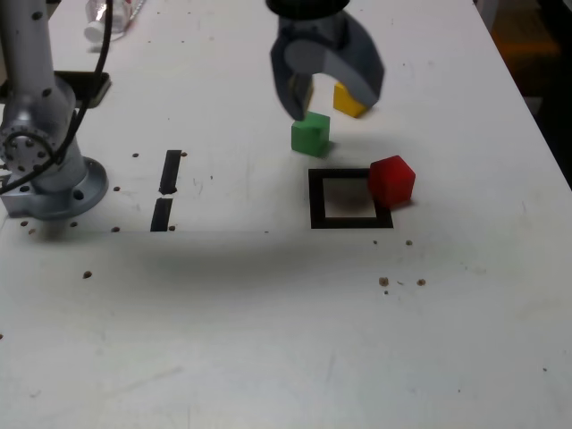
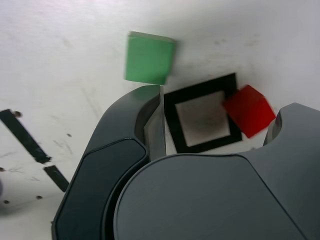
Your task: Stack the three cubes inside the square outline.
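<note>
My gripper (image 1: 332, 100) hangs open above the table with nothing between its fingers. The green cube (image 1: 310, 134) sits on the table just below its finger on the exterior view's left. Behind the other finger stands the yellow cube (image 1: 349, 100), partly hidden. The square outline (image 1: 316, 198) of black tape lies in front of the green cube, its white inside bare. The red cube (image 1: 391, 180) rests turned on the outline's far right corner, overlapping the tape. In the wrist view the green cube (image 2: 149, 58), the outline (image 2: 200, 92) and the red cube (image 2: 248, 110) show past the open gripper (image 2: 218, 102).
The arm's grey base (image 1: 45, 170) stands at the exterior view's left, with a black cable on it. Two short black tape strips (image 1: 170, 172) lie between the base and the outline. A clear plastic item (image 1: 112, 18) lies at the far left. The table edge (image 1: 536, 116) runs along the right.
</note>
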You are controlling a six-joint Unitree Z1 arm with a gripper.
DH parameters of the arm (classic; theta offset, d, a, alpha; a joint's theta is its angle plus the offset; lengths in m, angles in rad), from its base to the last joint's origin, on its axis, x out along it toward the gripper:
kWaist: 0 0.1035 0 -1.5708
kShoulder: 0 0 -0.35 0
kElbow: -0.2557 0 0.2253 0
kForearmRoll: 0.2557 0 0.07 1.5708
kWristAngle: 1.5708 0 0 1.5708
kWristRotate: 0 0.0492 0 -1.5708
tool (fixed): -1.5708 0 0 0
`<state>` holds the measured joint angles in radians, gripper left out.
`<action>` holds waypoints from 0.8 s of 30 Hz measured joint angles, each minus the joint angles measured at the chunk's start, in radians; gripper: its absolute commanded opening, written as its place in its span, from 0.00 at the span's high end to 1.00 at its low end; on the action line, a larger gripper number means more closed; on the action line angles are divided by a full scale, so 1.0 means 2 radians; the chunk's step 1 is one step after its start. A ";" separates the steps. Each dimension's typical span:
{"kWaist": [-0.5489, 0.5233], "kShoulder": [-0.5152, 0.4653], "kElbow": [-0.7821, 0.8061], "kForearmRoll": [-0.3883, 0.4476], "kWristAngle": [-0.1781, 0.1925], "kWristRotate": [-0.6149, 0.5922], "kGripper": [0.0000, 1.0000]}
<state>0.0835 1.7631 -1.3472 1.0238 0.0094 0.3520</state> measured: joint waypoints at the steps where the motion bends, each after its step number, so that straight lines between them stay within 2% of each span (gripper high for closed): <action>1: -0.001 0.007 -0.017 0.003 -0.009 0.001 0.17; 4: -0.002 0.027 -0.053 0.009 -0.029 0.001 0.17; 9: -0.003 0.052 -0.084 0.011 -0.048 -0.006 0.17; 16: -0.016 0.091 -0.103 0.057 -0.051 -0.075 0.15; 24: -0.024 0.098 -0.103 0.075 -0.059 -0.111 0.11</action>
<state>0.0354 1.9587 -1.5538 1.1743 -0.1079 0.1297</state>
